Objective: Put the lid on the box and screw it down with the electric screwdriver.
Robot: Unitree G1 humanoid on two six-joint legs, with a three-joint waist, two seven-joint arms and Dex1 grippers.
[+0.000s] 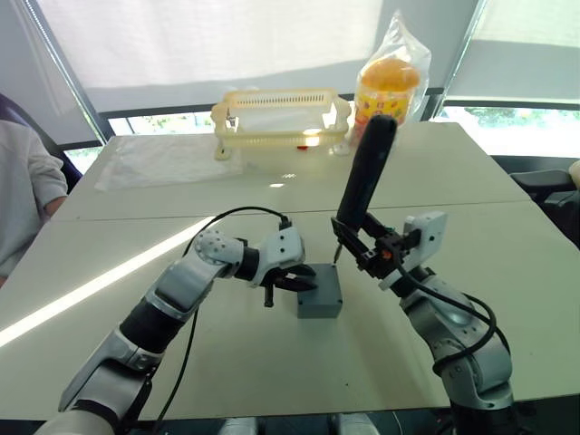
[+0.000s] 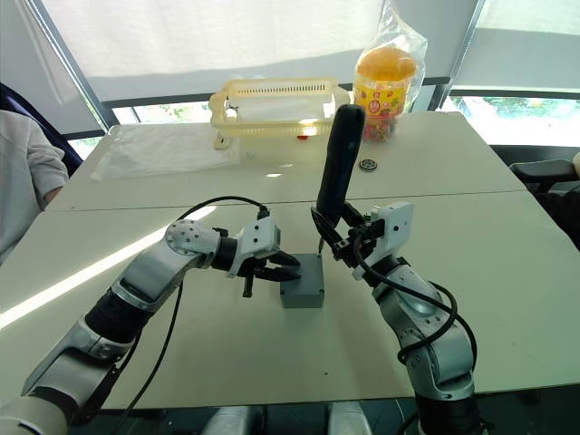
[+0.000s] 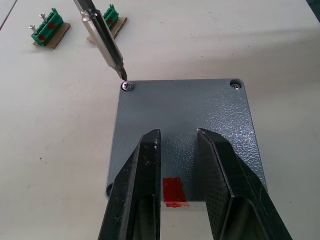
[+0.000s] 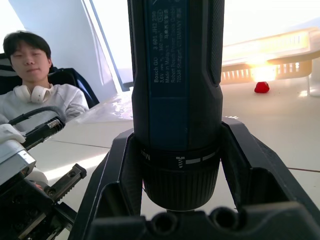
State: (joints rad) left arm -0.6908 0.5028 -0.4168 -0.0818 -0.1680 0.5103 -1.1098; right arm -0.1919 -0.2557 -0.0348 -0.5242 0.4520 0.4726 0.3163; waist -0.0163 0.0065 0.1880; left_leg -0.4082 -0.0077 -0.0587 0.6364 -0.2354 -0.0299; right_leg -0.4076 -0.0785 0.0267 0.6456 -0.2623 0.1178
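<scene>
Spanning both eye views, the white table [image 1: 507, 272] carries every item. At its far edge stands a yellow slotted basket [image 1: 279, 116], with a bagged container with an orange top [image 1: 388, 86] just beside it on the right. A person in a white top [image 1: 23, 195] sits at the table's left edge.

The right arm holds the electric screwdriver [image 1: 365, 177], a black cylinder tilted with its upper end leaning away from the robot. The right claw [image 4: 172, 165] is clamped on the tool's lower body; its two fingers press against both sides of the barrel.

The box [image 2: 304, 283] sits near the middle of the table, between the two arms. The lid [image 3: 185, 122] lies flat on top of the box, and its edges line up with the box walls. A red patch [image 3: 172, 191] shows on the lid near the left claw.

The left claw [image 3: 177, 142] hovers over the lid with its two black fingers spread a little and nothing between them. Contact with the lid cannot be determined.

The screwdriver's metal bit [image 3: 107, 42] points down at a corner screw [image 3: 128, 86], and the tip meets the screw head. A second screw [image 3: 236, 85] sits in the adjacent corner. Two small green parts on brown pads [image 3: 47, 30] lie well apart from the box.
</scene>
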